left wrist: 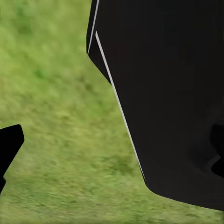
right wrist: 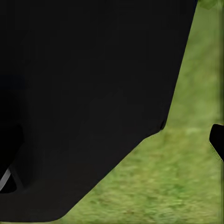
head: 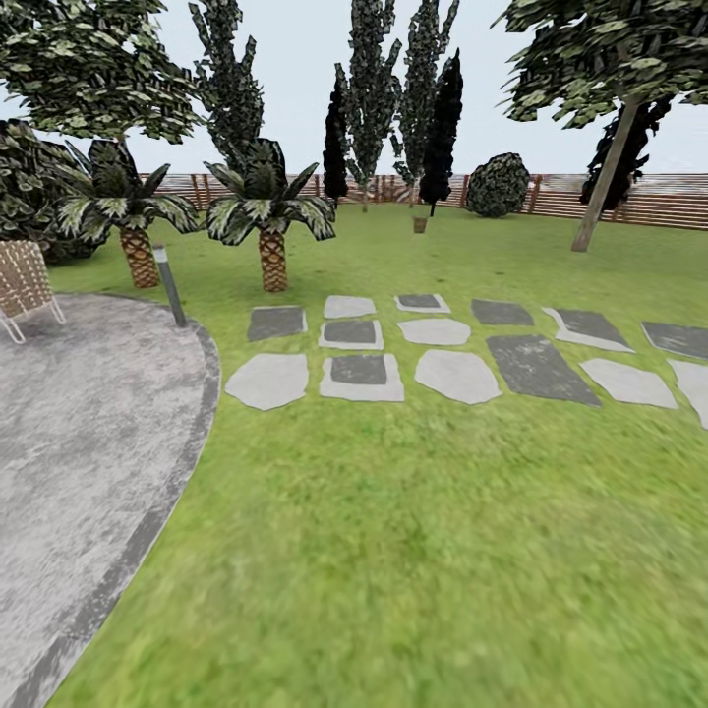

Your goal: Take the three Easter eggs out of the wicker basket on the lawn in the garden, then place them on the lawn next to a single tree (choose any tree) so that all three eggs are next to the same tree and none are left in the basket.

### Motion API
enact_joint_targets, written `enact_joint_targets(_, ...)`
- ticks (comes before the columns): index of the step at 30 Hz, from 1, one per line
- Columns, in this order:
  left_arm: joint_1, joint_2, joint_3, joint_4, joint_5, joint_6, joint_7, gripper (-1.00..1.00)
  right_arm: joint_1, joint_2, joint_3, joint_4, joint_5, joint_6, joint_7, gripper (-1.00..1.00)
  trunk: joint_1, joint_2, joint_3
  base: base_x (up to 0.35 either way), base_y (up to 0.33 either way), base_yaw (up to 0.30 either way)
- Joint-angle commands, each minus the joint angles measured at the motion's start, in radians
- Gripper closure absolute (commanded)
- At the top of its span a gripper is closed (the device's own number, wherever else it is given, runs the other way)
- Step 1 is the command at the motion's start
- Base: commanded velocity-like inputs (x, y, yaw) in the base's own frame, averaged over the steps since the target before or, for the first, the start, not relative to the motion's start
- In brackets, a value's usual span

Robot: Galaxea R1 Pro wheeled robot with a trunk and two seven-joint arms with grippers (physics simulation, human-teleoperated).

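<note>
Far off on the lawn (head: 413,551), in front of the dark narrow trees, stands the small brown wicker basket (head: 420,224). The Easter eggs are hidden from here; the basket is too far away to show what it holds. A tree (head: 602,192) with a leaning grey-brown trunk and a leafy canopy rises at the back right of the garden. In the left wrist view one dark fingertip (left wrist: 9,144) pokes in over grass beside the robot's black body (left wrist: 172,93). The right wrist view has another dark fingertip (right wrist: 217,140) at its edge over grass.
Grey and dark stepping stones (head: 359,379) cross the lawn ahead. A grey paved patio (head: 79,433) lies at the left with a wicker chair (head: 22,280) and a short lamp post (head: 169,285). Two palms (head: 270,221) stand behind it. A slatted fence (head: 649,202) closes the back.
</note>
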Motion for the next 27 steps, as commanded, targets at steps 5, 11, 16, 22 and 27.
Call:
enact_joint_targets(5, 0.0, 0.0, 0.005, -0.001, 0.004, 0.004, -0.001, -1.0, -0.001, 0.0, 0.005, 0.002, 0.002, 0.001, 0.001, -1.0, 0.001, 0.0, -0.001, 0.331, 0.0, 0.0)
enact_joint_targets(11, 0.0, 0.0, 0.005, -0.001, 0.004, 0.004, -0.001, -1.0, -0.001, 0.0, 0.005, 0.002, 0.002, 0.001, 0.001, -1.0, 0.001, 0.0, -0.001, 0.331, 0.0, -0.186)
enact_joint_targets(16, 0.0, 0.001, 0.005, -0.001, 0.005, 0.004, -0.001, -1.0, -0.001, 0.0, 0.005, 0.002, 0.002, 0.001, 0.001, -1.0, 0.001, 0.0, -0.001, 0.332, 0.0, -0.29)
enact_joint_targets(22, 0.0, 0.001, 0.005, -0.001, 0.005, 0.004, -0.001, -1.0, -0.001, 0.0, 0.005, 0.002, 0.002, 0.001, 0.001, -1.0, 0.001, 0.0, -0.001, 0.332, 0.0, -0.103)
enact_joint_targets(27, 0.0, 0.0, 0.005, -0.001, 0.004, 0.004, -0.001, -1.0, -0.001, 0.0, 0.005, 0.002, 0.002, 0.001, 0.001, -1.0, 0.001, 0.0, -0.001, 0.331, 0.0, -0.007)
